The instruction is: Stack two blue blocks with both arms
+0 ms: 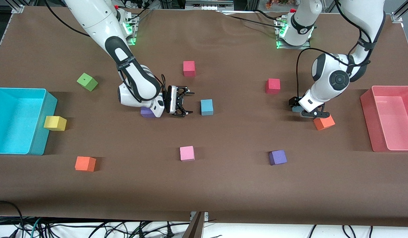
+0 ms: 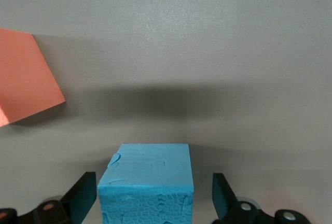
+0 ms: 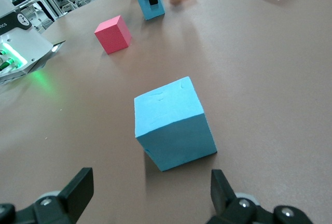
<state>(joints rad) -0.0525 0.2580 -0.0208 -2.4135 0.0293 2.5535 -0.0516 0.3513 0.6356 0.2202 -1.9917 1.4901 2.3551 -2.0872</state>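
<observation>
One blue block [image 1: 206, 107] sits mid-table; it also shows in the right wrist view [image 3: 174, 123]. My right gripper [image 1: 190, 103] is open just beside it, on the right arm's side, with the jaws short of the block [image 3: 150, 187]. The second blue block [image 1: 296, 108] sits toward the left arm's end, mostly hidden by my left gripper [image 1: 303, 108]. In the left wrist view this block [image 2: 148, 182] stands on the table between the open fingers [image 2: 83, 197] of the left gripper [image 2: 154, 195], with a gap on each side. It shows small in the right wrist view [image 3: 150, 3].
An orange cube [image 1: 324, 122] lies right beside the left gripper. A purple cube [image 1: 147, 112] lies under the right wrist. Red cubes [image 1: 189, 68] [image 1: 273, 86], pink [image 1: 187, 153], purple [image 1: 277, 157], orange [image 1: 85, 163], yellow [image 1: 55, 123], green [image 1: 87, 81]. Cyan bin [image 1: 12, 96], pink bin [image 1: 389, 91].
</observation>
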